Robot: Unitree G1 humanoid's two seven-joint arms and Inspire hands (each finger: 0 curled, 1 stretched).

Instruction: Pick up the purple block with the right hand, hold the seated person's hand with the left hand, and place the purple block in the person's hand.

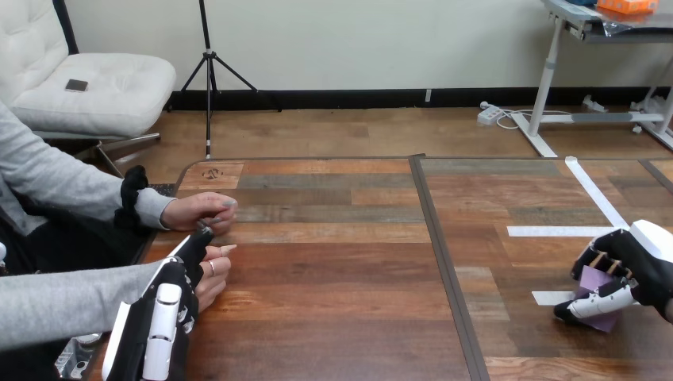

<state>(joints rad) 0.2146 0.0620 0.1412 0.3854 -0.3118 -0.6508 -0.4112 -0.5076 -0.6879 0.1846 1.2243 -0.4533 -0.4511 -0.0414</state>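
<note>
Well, the purple block (pixel 595 286) sits at the far right of the table (pixel 341 278), caged inside my right hand (pixel 644 268). The fingers (pixel 589 259) are curled down over its top edge and the thumb (pixel 606 302) is pressed in along its near side, so I read it as a closed pinch on the block. I cannot tell whether its lower corner has left the wood. A short strip of white tape (pixel 548 298) lies just beside it.

Across the table, my left hand (pixel 163 321) reaches up along the left edge with its fingers stretched out straight, hovering above the person's nearer hand (pixel 214 274). I see no curl round it, so I judge that hand not yet touched or held. The person's farther hand (pixel 198 211) rests on the table just beyond.

I take the layout as staging: the receiving hand waiting on one side, the block gripped well apart on the other, with the carry across left to do.
</note>
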